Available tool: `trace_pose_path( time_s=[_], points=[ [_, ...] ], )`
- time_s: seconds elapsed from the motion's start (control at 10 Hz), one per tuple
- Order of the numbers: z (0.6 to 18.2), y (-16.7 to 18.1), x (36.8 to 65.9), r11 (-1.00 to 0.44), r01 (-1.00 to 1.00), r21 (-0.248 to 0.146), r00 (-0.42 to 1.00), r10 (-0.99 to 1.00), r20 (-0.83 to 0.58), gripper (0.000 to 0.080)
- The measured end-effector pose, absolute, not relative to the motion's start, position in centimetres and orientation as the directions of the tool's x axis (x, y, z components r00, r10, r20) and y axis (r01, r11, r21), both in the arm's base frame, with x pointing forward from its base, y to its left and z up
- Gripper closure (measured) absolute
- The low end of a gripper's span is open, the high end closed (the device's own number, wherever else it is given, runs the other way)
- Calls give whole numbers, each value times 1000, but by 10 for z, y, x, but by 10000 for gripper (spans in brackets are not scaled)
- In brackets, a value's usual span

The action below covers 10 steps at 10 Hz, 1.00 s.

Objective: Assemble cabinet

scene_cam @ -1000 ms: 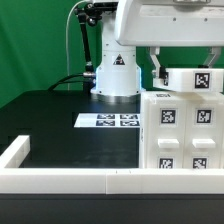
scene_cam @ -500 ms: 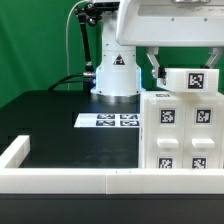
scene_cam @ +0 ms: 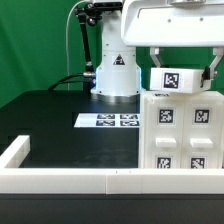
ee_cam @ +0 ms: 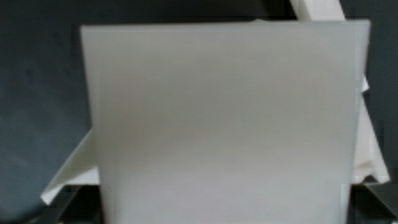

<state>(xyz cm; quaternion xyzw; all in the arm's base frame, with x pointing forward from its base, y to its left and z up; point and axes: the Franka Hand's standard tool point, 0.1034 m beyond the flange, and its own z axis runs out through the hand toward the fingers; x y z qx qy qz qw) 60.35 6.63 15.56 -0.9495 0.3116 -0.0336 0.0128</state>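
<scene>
The large white cabinet body [scene_cam: 180, 135] stands at the exterior view's right, with several marker tags on its front. My gripper [scene_cam: 180, 72] is just above its top edge, shut on a small white drawer-like block [scene_cam: 178, 79] that bears one tag. The fingers [scene_cam: 152, 66] flank the block on both sides. In the wrist view the block [ee_cam: 217, 110] fills nearly the whole picture as a plain white face. The gripper [ee_cam: 217, 208] shows only as dark bits at the block's lower corners. I cannot tell whether the block touches the body.
The marker board [scene_cam: 108, 121] lies flat on the black table in front of the robot base [scene_cam: 115, 78]. A low white rail [scene_cam: 60, 180] edges the table's front and the exterior view's left corner. A green backdrop stands behind.
The gripper with the small block has turned almost in place, over the cabinet body. The cabinet body has shifted slightly to the left.
</scene>
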Motion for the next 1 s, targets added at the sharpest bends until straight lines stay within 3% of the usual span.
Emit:
trace_pose_path(
  time_s=[0.4, 0.6, 0.7, 0.8, 1.0],
  points=[
    [155, 70, 606, -646, -759, -83, 645, -763, 41, 236],
    [155, 73, 606, -472, -876, -101, 474, -881, 8, 236],
    [155, 74, 608, -362, -922, -135, 366, -930, -9, 236],
    [155, 75, 608, -247, -958, -145, 254, -967, -36, 236],
    [155, 78, 609, -82, -987, -140, 93, -993, -73, 236]
  ],
)
